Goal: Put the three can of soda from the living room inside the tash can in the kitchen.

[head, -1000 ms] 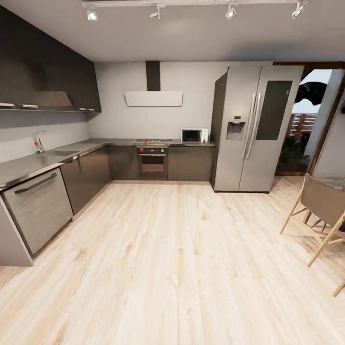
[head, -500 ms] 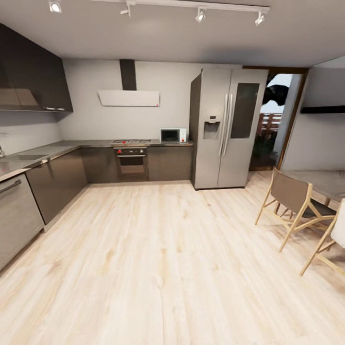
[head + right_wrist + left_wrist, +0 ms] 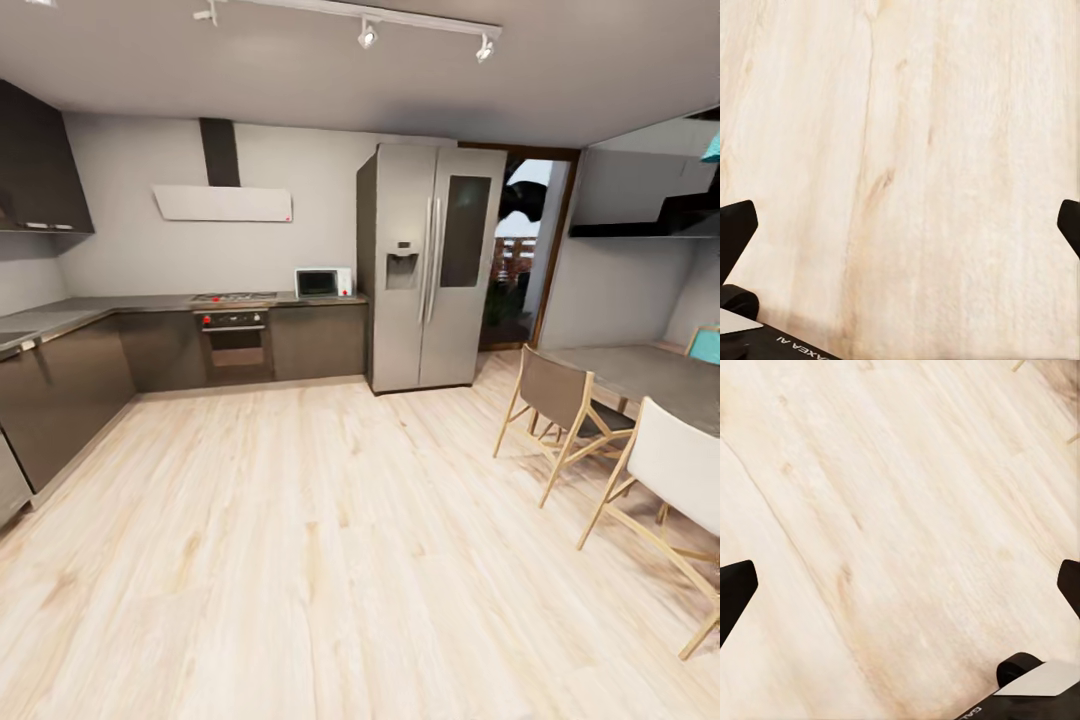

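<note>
1. Left tool (image 3: 900,585) and right tool (image 3: 900,225) both gape wide over bare wood floor (image 3: 330,560), holding nothing.
2. Kitchen: grey worktop (image 3: 60,318) left of frame, fridge (image 3: 430,265) centre, chairs (image 3: 560,410) at right.

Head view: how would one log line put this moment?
place: kitchen | ahead: fridge, oven | left gripper: open | right gripper: open

both the left pincer (image 3: 900,585) and right pincer (image 3: 900,225) hang spread wide, holding nothing.
</note>
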Motion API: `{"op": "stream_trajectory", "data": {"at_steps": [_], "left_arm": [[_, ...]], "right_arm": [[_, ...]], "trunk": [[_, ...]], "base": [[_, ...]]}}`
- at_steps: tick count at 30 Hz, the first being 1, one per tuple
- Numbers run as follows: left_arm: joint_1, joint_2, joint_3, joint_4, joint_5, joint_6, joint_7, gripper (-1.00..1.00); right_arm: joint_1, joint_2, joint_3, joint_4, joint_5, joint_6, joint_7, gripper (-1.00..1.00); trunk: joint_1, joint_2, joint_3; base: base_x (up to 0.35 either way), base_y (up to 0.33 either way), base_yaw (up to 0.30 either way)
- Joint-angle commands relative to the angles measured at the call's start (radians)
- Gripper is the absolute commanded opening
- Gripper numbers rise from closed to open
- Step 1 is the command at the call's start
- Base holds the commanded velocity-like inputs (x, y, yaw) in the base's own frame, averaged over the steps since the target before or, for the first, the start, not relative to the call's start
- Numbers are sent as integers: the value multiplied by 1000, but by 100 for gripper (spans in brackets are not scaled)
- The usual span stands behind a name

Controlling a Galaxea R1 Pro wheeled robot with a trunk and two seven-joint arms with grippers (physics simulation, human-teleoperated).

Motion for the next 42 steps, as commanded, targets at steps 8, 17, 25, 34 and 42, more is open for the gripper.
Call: {"op": "stream_trajectory", "data": {"at_steps": [8,17,25,34,42], "left_arm": [[0,0,0,1,0,3,0,100],[0,0,0,1,0,4,0,100],[0,0,1,-2,0,4,0,100],[0,0,2,-2,1,5,-1,100],[0,0,1,-2,4,7,-37,100]], "right_arm": [[0,0,1,0,0,-1,0,100],[0,0,1,0,0,-1,0,100],[0,-1,1,-2,0,0,0,100],[0,-1,1,-3,0,0,0,100],[0,-2,1,-4,0,0,0,100]], "trunk": [[0,0,0],[0,0,0],[0,0,0],[0,0,0],[0,0,0]], "base": [[232,0,-31],[340,0,-2],[347,0,0],[347,0,0],[348,0,0]]}}
